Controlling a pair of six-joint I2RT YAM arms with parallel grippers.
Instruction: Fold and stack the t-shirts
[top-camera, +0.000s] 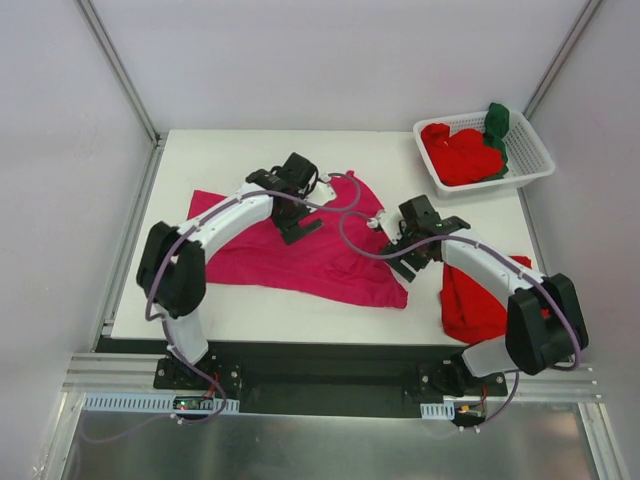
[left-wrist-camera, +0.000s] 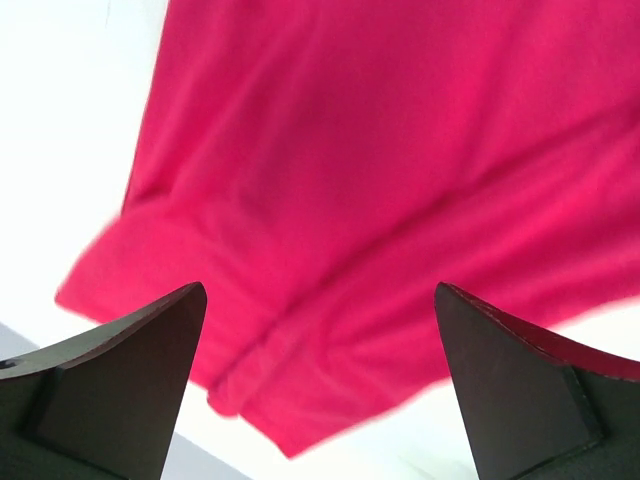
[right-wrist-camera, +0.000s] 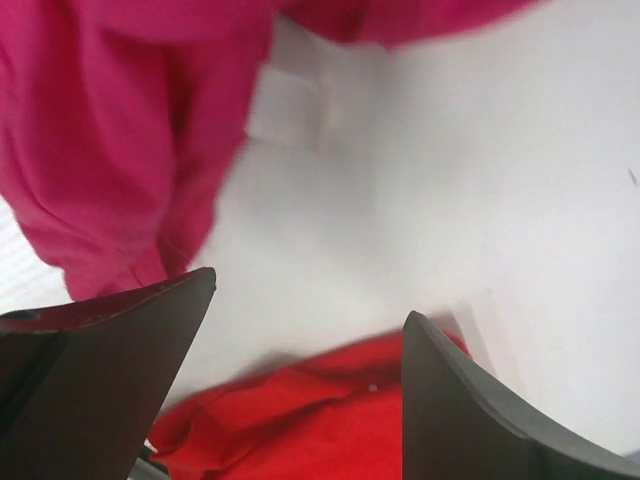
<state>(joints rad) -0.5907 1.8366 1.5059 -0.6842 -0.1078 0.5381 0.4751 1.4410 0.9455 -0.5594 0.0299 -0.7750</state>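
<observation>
A magenta-pink t-shirt lies spread on the white table, wide in the left wrist view and at the left of the right wrist view. My left gripper hovers over its middle, open, nothing between the fingers. My right gripper stands open beside the shirt's right edge, over bare table. A folded bright red t-shirt lies under the right forearm, its edge showing between the right fingers. More red t-shirts and a dark green one fill the basket.
The white slotted basket sits at the table's back right corner. Metal frame posts rise at the back corners. A small white label sticks out from the pink shirt. The table's front edge runs just before the arm bases.
</observation>
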